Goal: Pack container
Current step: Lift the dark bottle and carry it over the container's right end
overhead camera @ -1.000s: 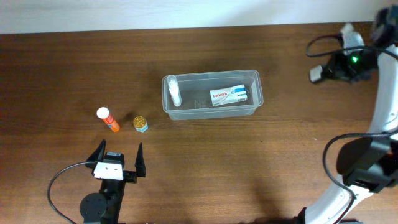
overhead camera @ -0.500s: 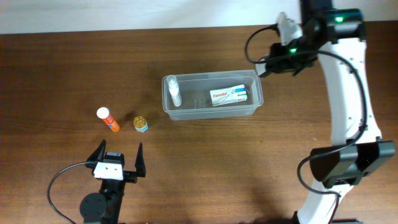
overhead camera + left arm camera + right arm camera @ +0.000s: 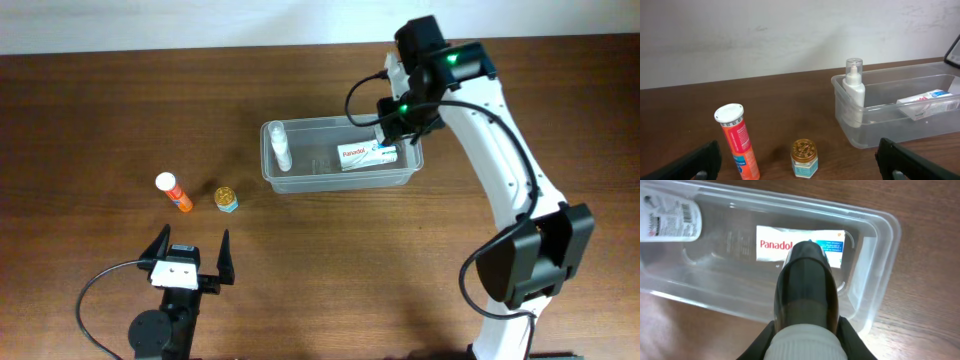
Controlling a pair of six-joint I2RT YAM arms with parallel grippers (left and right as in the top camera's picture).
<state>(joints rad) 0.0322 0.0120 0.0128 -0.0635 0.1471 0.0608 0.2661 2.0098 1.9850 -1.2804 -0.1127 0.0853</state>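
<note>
A: Where does your container [image 3: 340, 152] sit?
B: On the wooden table [image 3: 420, 260]. Inside it, a Panadol box [image 3: 366, 154] lies flat at its right end and a white pump bottle [image 3: 281, 148] stands upright at its left end.
A: And your right gripper [image 3: 807, 336]?
B: Over the container's right end, clamped on a dark brown bottle [image 3: 807, 285] with a white cap, just above the box.
A: The left gripper [image 3: 190, 250]?
B: Well apart from the container, off its near left corner, fingers spread wide with nothing between them. An orange tube [image 3: 174, 192] and a gold-lidded jar [image 3: 226, 199] stand left of the container, between it and that gripper.
</note>
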